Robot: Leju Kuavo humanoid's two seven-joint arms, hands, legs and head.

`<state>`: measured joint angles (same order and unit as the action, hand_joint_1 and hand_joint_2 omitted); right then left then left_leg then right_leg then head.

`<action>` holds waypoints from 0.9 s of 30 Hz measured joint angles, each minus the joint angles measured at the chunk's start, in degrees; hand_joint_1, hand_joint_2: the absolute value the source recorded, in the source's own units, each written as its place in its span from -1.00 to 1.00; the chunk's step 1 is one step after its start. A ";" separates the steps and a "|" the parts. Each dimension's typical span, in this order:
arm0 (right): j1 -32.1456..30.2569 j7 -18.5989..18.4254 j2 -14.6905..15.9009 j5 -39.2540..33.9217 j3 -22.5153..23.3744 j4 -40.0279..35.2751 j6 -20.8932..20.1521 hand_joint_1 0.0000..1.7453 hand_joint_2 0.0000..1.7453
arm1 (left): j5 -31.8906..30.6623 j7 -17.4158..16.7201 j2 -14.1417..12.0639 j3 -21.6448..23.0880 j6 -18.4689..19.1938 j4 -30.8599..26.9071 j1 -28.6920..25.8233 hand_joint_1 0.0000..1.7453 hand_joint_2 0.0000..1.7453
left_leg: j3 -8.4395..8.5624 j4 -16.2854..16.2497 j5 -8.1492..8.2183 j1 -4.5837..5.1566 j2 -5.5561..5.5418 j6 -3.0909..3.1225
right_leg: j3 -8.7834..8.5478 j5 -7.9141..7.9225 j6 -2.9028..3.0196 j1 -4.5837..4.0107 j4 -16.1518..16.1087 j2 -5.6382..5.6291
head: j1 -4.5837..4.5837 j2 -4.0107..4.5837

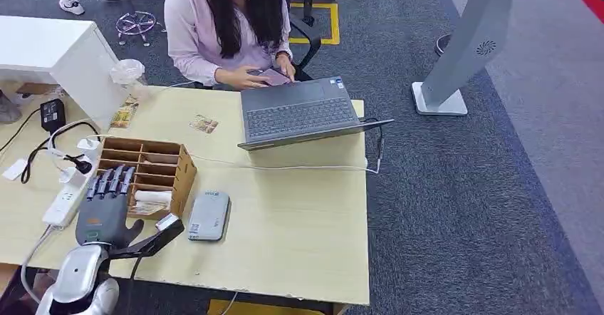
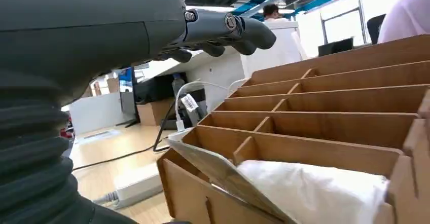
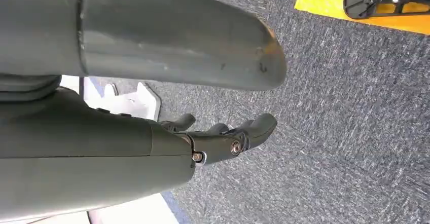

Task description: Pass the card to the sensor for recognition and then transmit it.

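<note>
My left hand (image 1: 105, 209) hovers flat over the near left corner of the wooden organizer (image 1: 178, 159), fingers straight and apart, thumb stretched toward the grey sensor box (image 1: 209, 215). It holds nothing. In the left wrist view its fingers (image 2: 228, 29) reach out above the compartments. A thin card (image 2: 218, 171) leans in the nearest slot beside a white packet (image 2: 314, 188); from the head view pale cards (image 1: 152, 197) lie in that front row. My right hand (image 3: 223, 138) hangs over the carpet, fingers loosely extended and empty.
A person (image 1: 228, 23) sits at the table's far side behind an open laptop (image 1: 299, 112), whose cable (image 1: 285, 167) crosses the table. A power strip (image 1: 64, 201) and cords lie left of the organizer. A grey stand base (image 1: 441, 101) is on the carpet to the right.
</note>
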<state>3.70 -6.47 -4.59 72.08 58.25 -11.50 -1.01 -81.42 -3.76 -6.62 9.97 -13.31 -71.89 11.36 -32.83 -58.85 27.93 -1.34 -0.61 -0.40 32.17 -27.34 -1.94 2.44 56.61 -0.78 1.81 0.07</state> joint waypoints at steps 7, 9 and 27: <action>0.03 0.04 0.00 -0.35 0.00 0.00 0.07 -1.00 -1.00 | 0.42 0.85 0.44 1.14 0.22 0.17 0.43 -1.00 1.00 | 0.00 0.00 0.00 0.00 0.00 0.00 | 0.00 0.00 0.00 0.00 0.00 0.00 | 0.00 0.00; 0.02 0.04 0.00 -0.35 0.00 0.00 0.07 -1.00 -1.00 | 0.39 0.85 0.66 1.72 0.28 0.17 0.49 -1.00 1.00 | 0.00 0.00 0.00 0.00 0.00 0.00 | 0.00 0.00 0.00 0.00 0.00 0.00 | 0.02 0.00; 0.03 0.04 0.00 -0.42 0.02 0.00 0.07 -1.00 -1.00 | 0.11 -0.11 1.18 3.34 0.24 0.04 0.49 -1.00 1.00 | 0.00 0.00 0.00 0.00 0.00 0.00 | 0.00 0.00 0.00 0.00 0.00 0.00 | 0.02 0.00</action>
<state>3.73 -6.43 -4.59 71.67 58.27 -11.50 -0.94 -81.31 -3.87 -5.44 13.31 -13.07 -71.84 11.85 -32.83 -58.85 27.93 -1.34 -0.61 -0.40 32.16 -27.34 -1.94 2.44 56.61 -0.79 1.84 0.07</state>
